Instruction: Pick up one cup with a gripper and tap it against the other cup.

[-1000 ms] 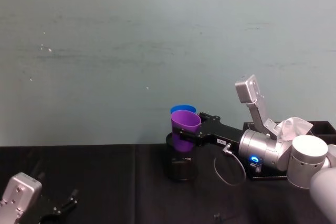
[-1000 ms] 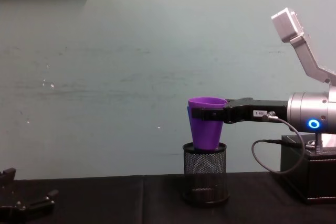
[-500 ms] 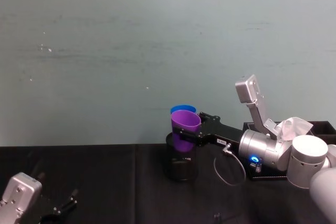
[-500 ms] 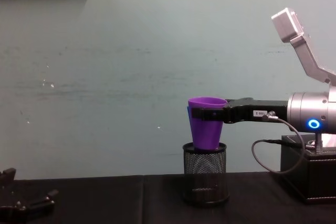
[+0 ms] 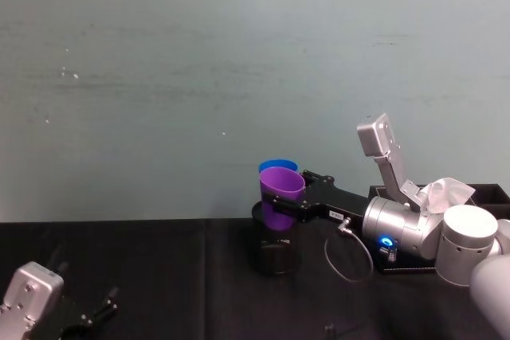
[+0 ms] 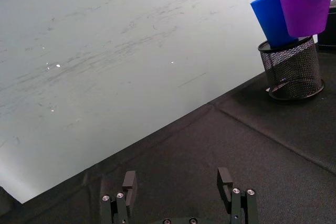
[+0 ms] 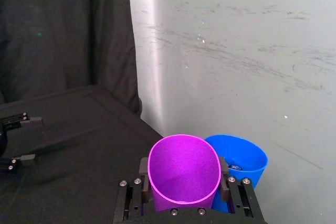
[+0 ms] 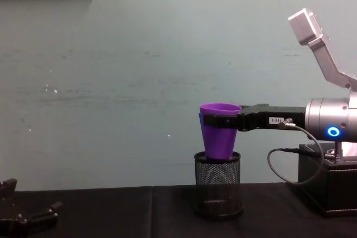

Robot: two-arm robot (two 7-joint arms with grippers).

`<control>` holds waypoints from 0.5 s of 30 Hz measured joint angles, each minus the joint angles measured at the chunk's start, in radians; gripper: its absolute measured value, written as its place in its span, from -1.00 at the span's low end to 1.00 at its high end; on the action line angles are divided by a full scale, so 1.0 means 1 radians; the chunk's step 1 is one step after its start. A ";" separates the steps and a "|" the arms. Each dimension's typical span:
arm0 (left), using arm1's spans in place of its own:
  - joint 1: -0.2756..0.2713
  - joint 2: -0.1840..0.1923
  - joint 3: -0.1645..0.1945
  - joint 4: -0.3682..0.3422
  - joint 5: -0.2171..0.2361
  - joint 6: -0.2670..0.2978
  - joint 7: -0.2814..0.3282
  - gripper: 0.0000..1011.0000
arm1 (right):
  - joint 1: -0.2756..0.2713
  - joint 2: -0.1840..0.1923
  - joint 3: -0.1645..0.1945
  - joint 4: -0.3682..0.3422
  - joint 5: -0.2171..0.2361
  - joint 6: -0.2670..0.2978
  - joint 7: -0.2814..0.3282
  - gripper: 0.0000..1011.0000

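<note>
Right gripper [image 8: 220,120] is pinching the purple cup [image 8: 218,132] just under its rim, a finger on either side, and is holding it upright over the mesh pen holder [image 8: 218,185], base dipping to the holder's rim. Blue cup [image 6: 270,18] is sitting tilted in the holder, right behind the purple cup; cannot tell whether they are touching. Left gripper [image 6: 177,179] is resting low, well left of the holder, fingers spread, gripping nothing.
</note>
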 joint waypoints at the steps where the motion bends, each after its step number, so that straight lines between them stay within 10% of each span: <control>1: 0.000 0.000 0.000 0.000 0.000 0.000 0.000 0.98 | 0.000 0.000 0.000 0.000 0.000 0.000 0.000 0.44; 15: 0.000 0.000 0.000 0.000 0.000 0.000 0.000 0.98 | 0.000 0.000 0.000 0.000 0.000 0.000 0.000 0.44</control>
